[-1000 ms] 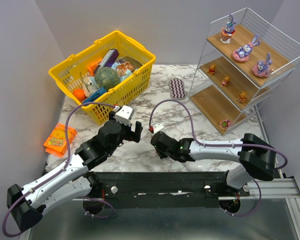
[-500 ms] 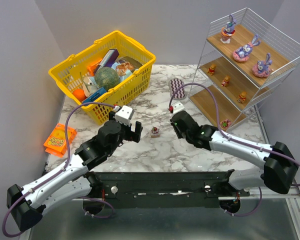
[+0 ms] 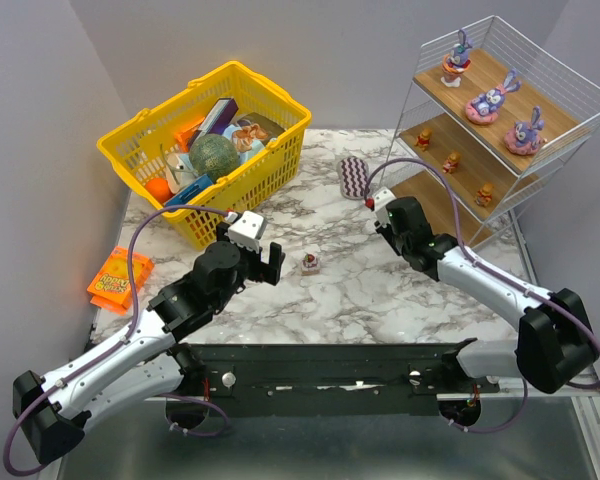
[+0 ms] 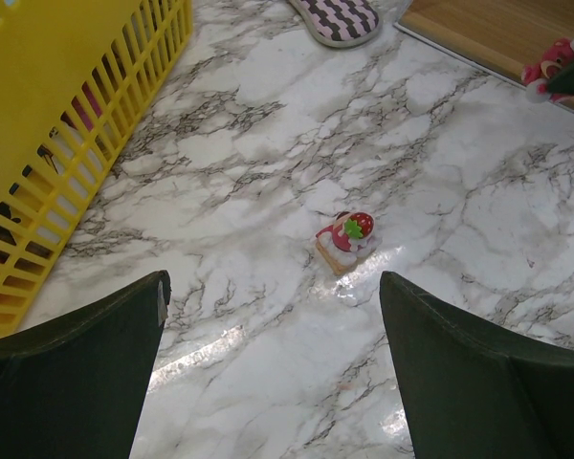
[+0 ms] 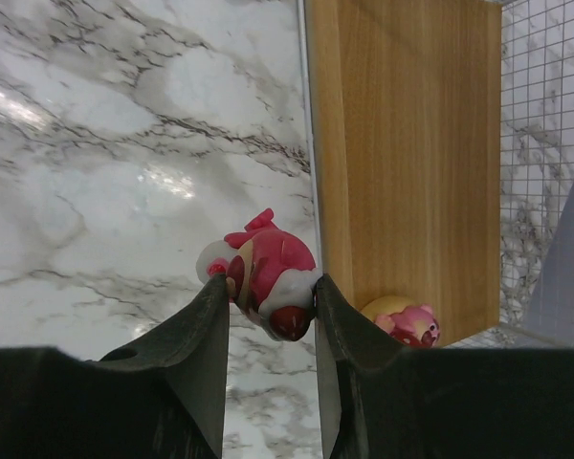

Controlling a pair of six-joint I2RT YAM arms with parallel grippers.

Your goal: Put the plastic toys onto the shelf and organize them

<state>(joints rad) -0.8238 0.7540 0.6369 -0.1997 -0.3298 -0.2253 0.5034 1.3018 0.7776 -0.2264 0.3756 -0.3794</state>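
My right fingers [image 5: 196, 354] pinch a pink toy [image 5: 268, 268] at lower centre, beside the shelf [image 5: 402, 143]. Clipping its edge could knock the toy loose. My left fingers [image 4: 77, 382] are spread.

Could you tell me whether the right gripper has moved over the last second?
Yes. The right gripper, shut on a pink toy, has swung from mid-table rightward to the bottom board of the shelf.
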